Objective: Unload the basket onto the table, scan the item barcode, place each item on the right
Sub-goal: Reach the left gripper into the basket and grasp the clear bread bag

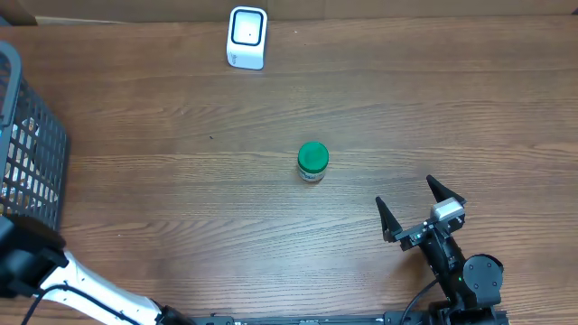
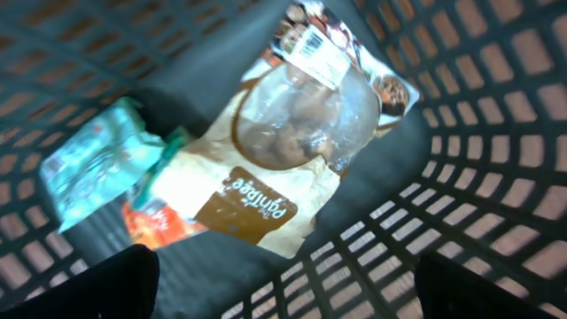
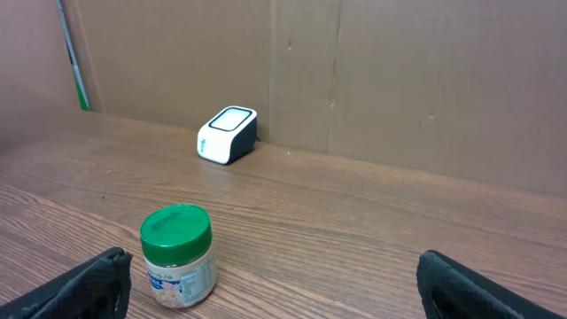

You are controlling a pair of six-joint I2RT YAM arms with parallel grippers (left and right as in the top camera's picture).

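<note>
The left gripper (image 2: 283,297) hangs inside the basket (image 2: 496,133), its 2 fingers (image 2: 89,283) spread wide with nothing between them. Below it lies a tan pouch (image 2: 266,177) with a clear window and a barcode label (image 2: 315,46) at one end. A teal packet (image 2: 89,164) and an orange packet (image 2: 152,223) lie just beside it. The right gripper (image 1: 417,206) is wide open and empty, well above the table (image 1: 181,199) at the near right. A jar (image 1: 312,162) with a green lid stands upright mid-table, apart from both grippers. The white scanner (image 1: 247,37) sits at the far edge.
</note>
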